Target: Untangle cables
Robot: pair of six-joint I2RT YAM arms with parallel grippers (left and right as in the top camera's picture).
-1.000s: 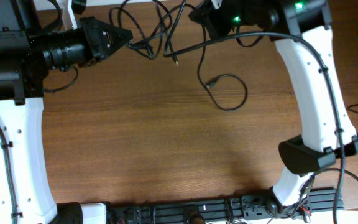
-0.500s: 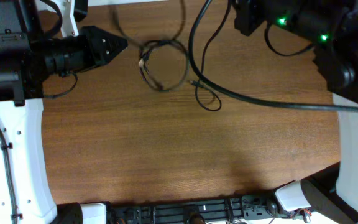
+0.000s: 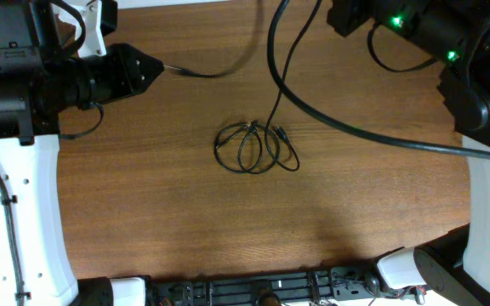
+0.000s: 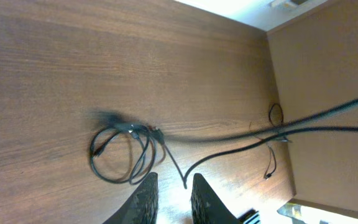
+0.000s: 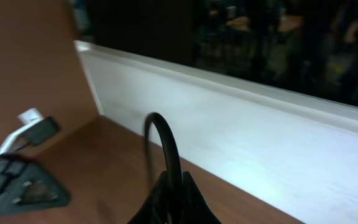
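The cables [image 3: 258, 151] lie as a small knot of overlapping loops near the middle of the table [image 3: 228, 246], well apart from every edge. We judge them light, limp and slippery on the smooth wood, likely to drag as one clump. We would take a free strand or the plug [image 3: 280, 131], not the crossings. Our left gripper [image 4: 174, 182] is open and empty near the far left corner, and our right gripper [image 5: 173, 186] is clamped on a strand by the far edge, beside a white ledge [image 5: 260, 143]
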